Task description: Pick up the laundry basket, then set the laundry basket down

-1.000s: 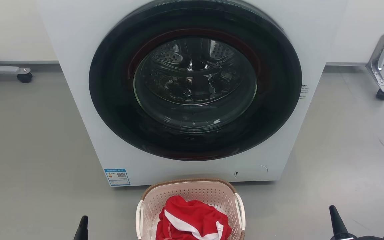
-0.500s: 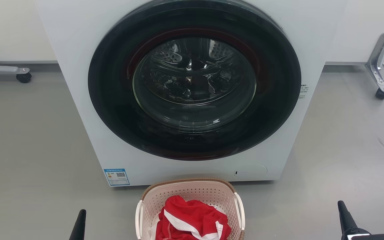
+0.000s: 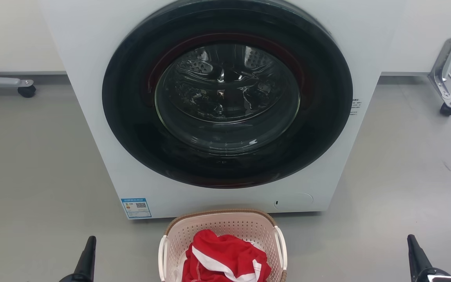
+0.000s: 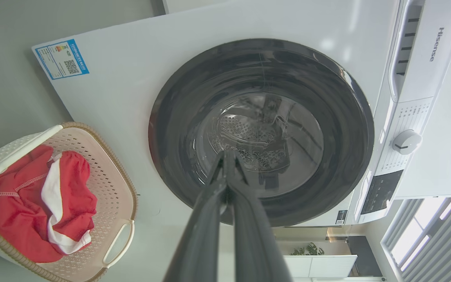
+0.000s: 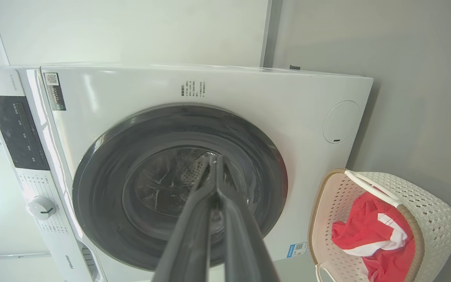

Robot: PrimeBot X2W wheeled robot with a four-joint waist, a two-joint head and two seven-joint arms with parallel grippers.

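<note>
The laundry basket [image 3: 225, 225] stands on the grey floor just in front of the washer, cream with perforated walls, a brown rim and white side handles. A red garment with white stripes [image 3: 225, 258] lies in it. The basket also shows in the left wrist view [image 4: 110, 172] and the right wrist view [image 5: 431, 213]. My left gripper [image 3: 88, 254] is low at the left, well apart from the basket, and shut [image 4: 227, 156] with nothing in it. My right gripper [image 3: 414, 250] is low at the far right, also apart from the basket and shut [image 5: 214, 160] on nothing.
A white front-loading washer [image 3: 92, 98] with its round dark door [image 3: 227, 94] shut stands right behind the basket. Metal frame legs on castors stand at the back left [image 3: 26, 91] and back right [image 3: 446, 107]. Bare grey floor [image 3: 33, 176] lies on both sides.
Both grippers have moved outward, away from the basket: the left one further left, the right one further right. The basket has stayed put.
</note>
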